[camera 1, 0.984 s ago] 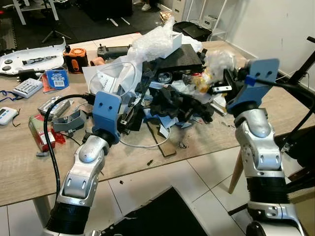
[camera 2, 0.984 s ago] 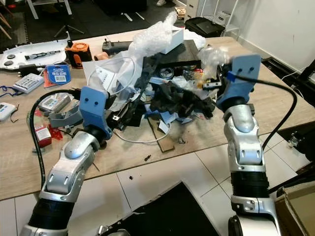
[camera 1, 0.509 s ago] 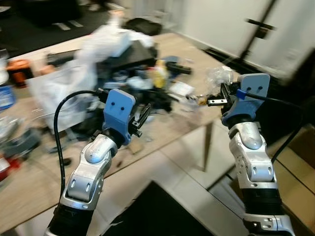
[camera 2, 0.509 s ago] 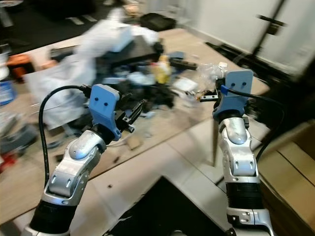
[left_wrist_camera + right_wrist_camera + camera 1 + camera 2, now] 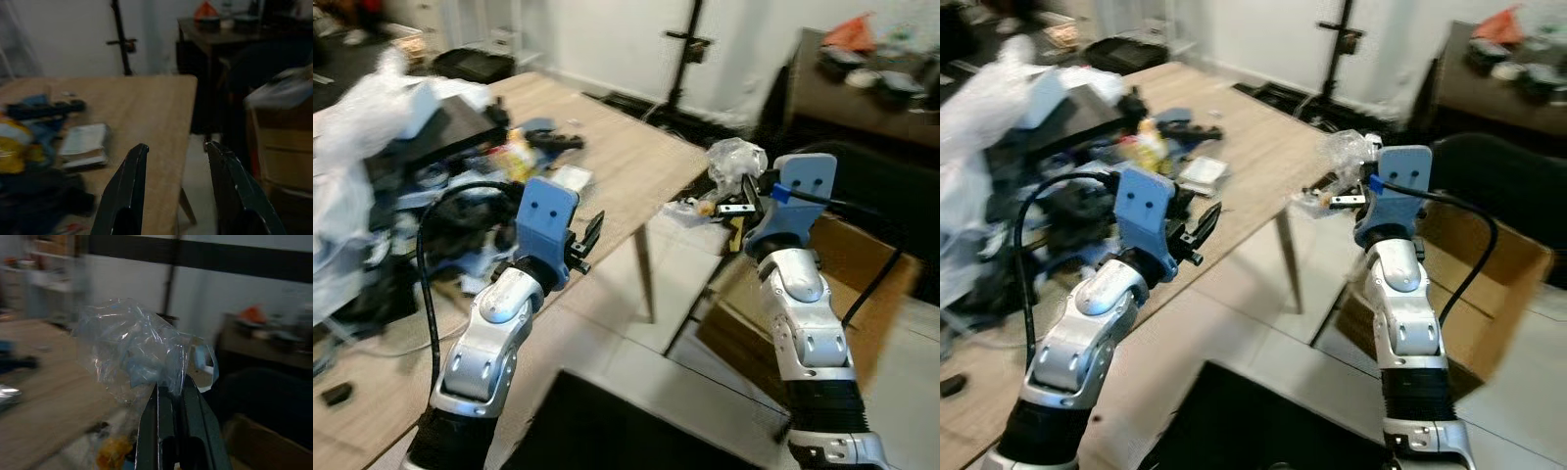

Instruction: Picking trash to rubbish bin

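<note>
My right gripper (image 5: 172, 391) is shut on a crumpled clear plastic wrapper (image 5: 134, 347) and holds it up in the air past the table's corner; the wrapper (image 5: 732, 162) shows above the floor, just left of a brown cardboard box (image 5: 862, 264). My left gripper (image 5: 176, 152) is open with nothing between its fingers, raised over the wooden table's (image 5: 626, 157) near edge. A heap of mixed trash (image 5: 401, 166), with white plastic bags, black items and a yellow wrapper, lies on the table's left part. The views are blurred.
A dark side table (image 5: 862, 88) with items on it stands at the back right, a black stand pole (image 5: 690, 49) by the white wall. A black mat (image 5: 626, 431) lies on the tiled floor in front of me.
The camera has swung right: the trash heap slid to the left and the cardboard box and dark table came into sight. The right gripper keeps its hold on the plastic wrapper.
</note>
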Robot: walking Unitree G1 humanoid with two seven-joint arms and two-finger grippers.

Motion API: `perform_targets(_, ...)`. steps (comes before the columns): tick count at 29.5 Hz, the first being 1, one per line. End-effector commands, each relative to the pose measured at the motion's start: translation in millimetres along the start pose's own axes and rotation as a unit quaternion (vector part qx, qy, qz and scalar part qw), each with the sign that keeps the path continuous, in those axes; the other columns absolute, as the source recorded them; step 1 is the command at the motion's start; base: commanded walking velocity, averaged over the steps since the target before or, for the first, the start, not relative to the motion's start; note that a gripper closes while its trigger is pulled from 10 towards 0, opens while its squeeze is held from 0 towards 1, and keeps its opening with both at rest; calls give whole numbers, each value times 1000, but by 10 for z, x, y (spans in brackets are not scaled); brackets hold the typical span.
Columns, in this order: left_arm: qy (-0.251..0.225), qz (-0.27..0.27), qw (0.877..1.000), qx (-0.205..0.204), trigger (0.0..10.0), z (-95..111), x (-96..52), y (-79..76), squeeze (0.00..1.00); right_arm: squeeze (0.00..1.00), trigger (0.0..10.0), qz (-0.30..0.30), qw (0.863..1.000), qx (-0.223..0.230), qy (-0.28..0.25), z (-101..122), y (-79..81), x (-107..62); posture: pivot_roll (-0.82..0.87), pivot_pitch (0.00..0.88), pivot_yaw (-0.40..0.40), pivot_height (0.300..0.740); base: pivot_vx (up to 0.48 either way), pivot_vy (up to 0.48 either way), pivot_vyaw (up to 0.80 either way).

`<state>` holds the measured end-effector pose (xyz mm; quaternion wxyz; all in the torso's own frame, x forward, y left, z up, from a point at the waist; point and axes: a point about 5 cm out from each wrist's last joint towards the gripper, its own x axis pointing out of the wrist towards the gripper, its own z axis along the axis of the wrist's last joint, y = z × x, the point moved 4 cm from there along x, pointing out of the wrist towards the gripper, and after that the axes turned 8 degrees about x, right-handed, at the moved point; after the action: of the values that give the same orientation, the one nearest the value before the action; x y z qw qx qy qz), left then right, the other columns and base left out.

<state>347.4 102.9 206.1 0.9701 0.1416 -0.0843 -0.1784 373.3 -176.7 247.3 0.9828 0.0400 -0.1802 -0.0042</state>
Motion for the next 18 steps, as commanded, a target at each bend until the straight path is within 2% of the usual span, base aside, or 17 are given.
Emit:
perform_targets(1,20,-1,1000,2,10000,-87,-5,5,0,0,10000,-7,1000,3,13,-50,-39,-21,106,106,-55,740,0,0,-800)
perform_targets(2,20,-8,1000,-16,10000,-85,-14,-8,0,0,10000,-17,1000,8,19,-74,-76,-25,106,106,-55,740,0,0,-800)
perform_targets(5,17,-21,999,-26,10000,-74,-24,-47,0,0,10000,-29,999,12,29,-109,-125,-36,106,106,-55,740,0,0,-800)
perform_targets(9,23,-23,999,-11,10000,-87,-31,-66,0,0,10000,-36,998,12,43,-165,-166,-58,99,116,-50,740,0,0,-800)
perform_targets(18,26,-42,999,-24,10000,-76,-15,-126,0,0,10000,-37,998,11,55,-202,-186,-46,99,116,-50,740,0,0,-800)
